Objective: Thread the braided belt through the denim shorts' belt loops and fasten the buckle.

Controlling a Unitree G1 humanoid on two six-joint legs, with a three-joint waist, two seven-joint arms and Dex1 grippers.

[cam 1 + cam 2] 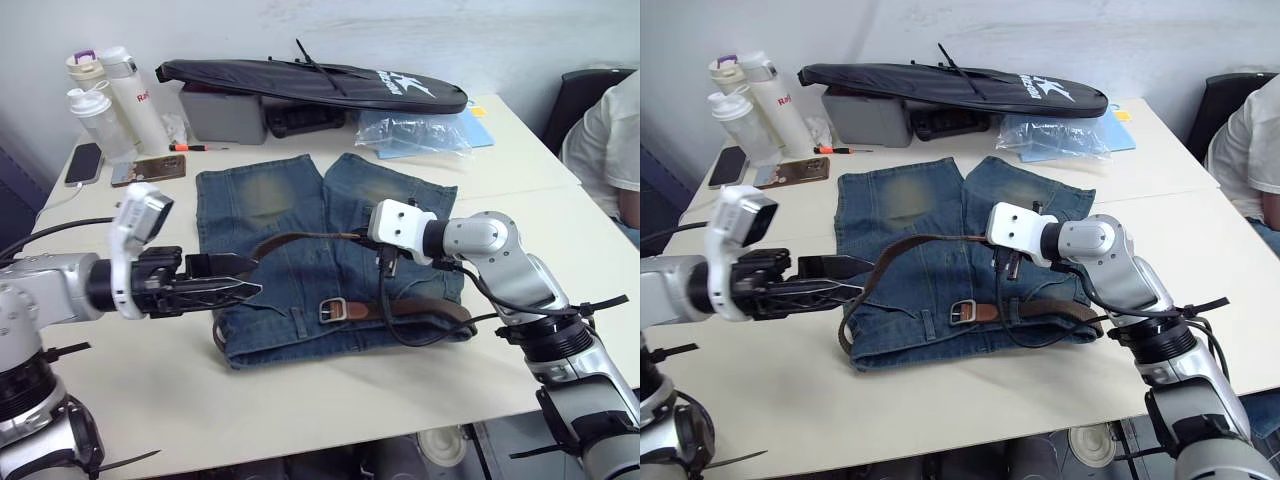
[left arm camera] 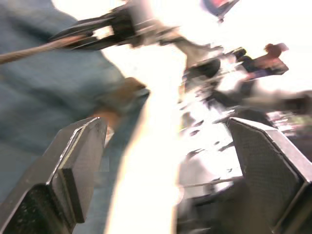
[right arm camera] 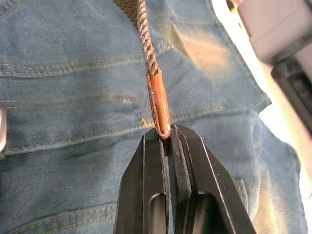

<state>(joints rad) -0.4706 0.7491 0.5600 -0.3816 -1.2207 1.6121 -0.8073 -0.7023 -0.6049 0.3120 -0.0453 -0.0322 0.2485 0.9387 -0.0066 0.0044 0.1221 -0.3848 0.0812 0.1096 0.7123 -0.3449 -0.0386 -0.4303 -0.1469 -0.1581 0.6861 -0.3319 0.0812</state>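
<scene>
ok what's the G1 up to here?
It is working a braided belt on denim shorts lying flat on the table. The right gripper is shut on the belt's tan leather tip, held above the shorts. The left gripper is open at the waistband's left end. The buckle lies unfastened on the waistband.

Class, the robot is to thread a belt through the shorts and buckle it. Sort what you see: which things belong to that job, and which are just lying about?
Part of the job:
- braided belt, tip pinched in the right pincer
- denim shorts
- buckle
- left pincer, open

Lying about:
- black bag
- bottles
- phone
- plastic bag
</scene>
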